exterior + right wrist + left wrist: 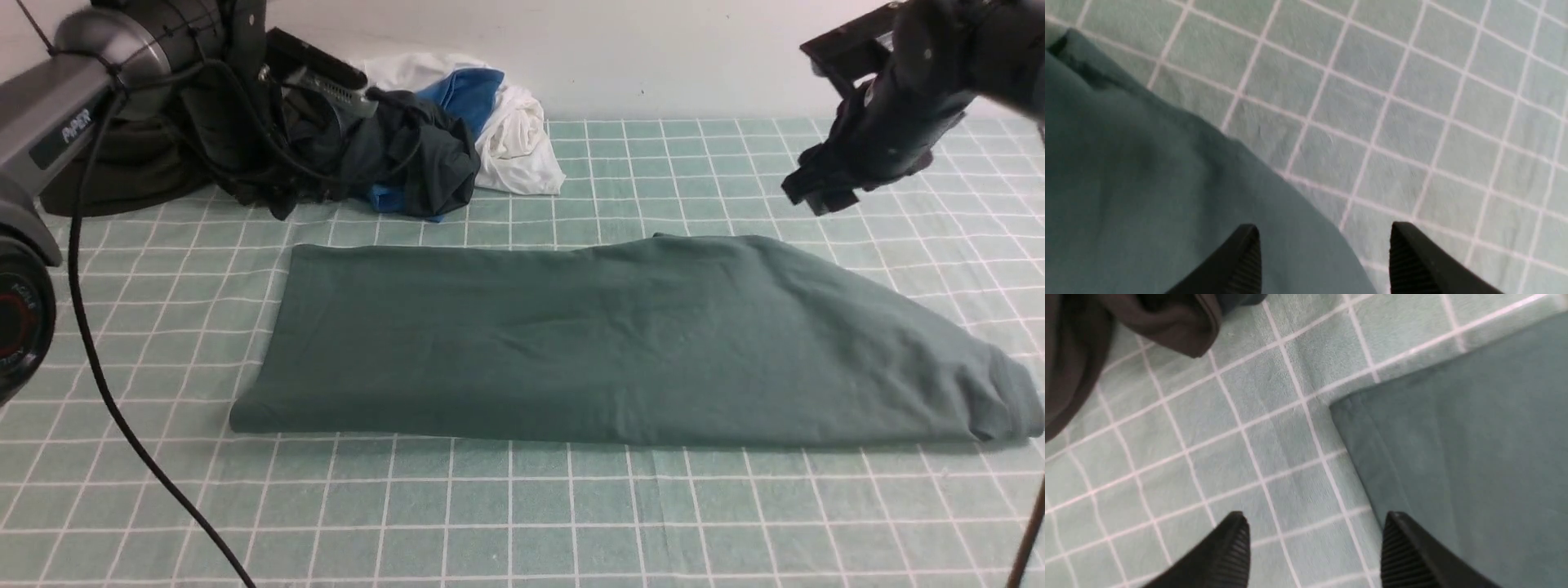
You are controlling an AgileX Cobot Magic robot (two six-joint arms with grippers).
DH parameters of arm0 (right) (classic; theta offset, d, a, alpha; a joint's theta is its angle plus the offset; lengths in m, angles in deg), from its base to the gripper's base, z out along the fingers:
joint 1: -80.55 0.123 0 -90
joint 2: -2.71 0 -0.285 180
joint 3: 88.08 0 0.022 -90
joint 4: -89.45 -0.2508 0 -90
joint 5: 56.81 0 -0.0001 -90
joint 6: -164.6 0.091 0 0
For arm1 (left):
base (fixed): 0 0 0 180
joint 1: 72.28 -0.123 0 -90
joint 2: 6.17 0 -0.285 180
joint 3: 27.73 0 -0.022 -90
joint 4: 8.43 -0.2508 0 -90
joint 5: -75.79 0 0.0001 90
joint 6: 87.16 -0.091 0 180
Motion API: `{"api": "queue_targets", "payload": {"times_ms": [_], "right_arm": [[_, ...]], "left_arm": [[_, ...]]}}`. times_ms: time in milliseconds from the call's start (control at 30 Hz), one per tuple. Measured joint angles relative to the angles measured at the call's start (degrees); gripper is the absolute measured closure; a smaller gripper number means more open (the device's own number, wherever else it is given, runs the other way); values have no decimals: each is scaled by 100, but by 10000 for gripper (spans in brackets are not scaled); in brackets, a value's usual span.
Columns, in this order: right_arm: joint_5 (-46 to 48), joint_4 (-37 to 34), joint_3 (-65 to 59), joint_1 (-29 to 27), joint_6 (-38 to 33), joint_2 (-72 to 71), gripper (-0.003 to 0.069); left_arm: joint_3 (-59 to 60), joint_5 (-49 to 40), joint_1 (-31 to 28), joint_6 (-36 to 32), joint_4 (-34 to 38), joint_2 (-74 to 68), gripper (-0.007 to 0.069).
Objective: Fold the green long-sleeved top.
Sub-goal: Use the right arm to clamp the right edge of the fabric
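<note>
Green top (620, 343): long axis ran from left gripper (1314, 517) to right gripper (1325, 228). Each gripper, jaws wide and empty, straddled its own end's edge; neither nearer.

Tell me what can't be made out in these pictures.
- Green top: collar hidden under its own folds, front view.
- Clothes pile: partly covered by the left arm, front view.
- Right pincer: motion-blurred, front view.
- Left pincer: only the tips show, cut off by the edge, left wrist view.
</note>
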Motion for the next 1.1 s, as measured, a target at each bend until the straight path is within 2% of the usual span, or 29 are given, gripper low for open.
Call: {"api": "queue_targets", "payload": {"times_ms": [67, 100, 167, 200, 300, 400, 600, 833, 933, 1033, 1100], "right_arm": [[331, -8, -107, -98, 58, -208, 258], [447, -96, -382, -234, 158, -371, 265], [433, -266, -888, -461, 241, -587, 281], [411, -287, -949, -512, 250, -635, 283], [-30, -622, -2085, -951, 323, -1047, 312], [-580, -765, -2910, -1383, 477, -1280, 324], [-1391, -1038, -3607, -2014, 754, -1025, 306], [-1640, -1539, -3622, -2064, 545, -610, 193], [-1634, -1570, -3597, -2059, 463, -592, 191], [-1634, -1577, -3586, -1971, 310, -592, 263], [-1639, -1577, -3586, -1915, 175, -610, 370]], "left_arm": [[-22, -153, 18, 15, 154, 186, 289], [-27, -273, 24, 8, 262, 321, 356], [-28, -419, 29, -11, 349, 390, 429], [-28, -462, 29, -10, 357, 398, 438], [-28, -568, 29, -122, 497, 403, 568], [-28, -568, 29, -281, 779, 403, 618], [-28, -573, 29, -562, 1279, 403, 628], [-28, -573, 29, -601, 1308, 403, 628], [-28, -573, 29, -653, 1308, 403, 628], [-28, -573, 29, -689, 1308, 406, 628], [-28, -579, 29, -694, 1308, 459, 628]]}}
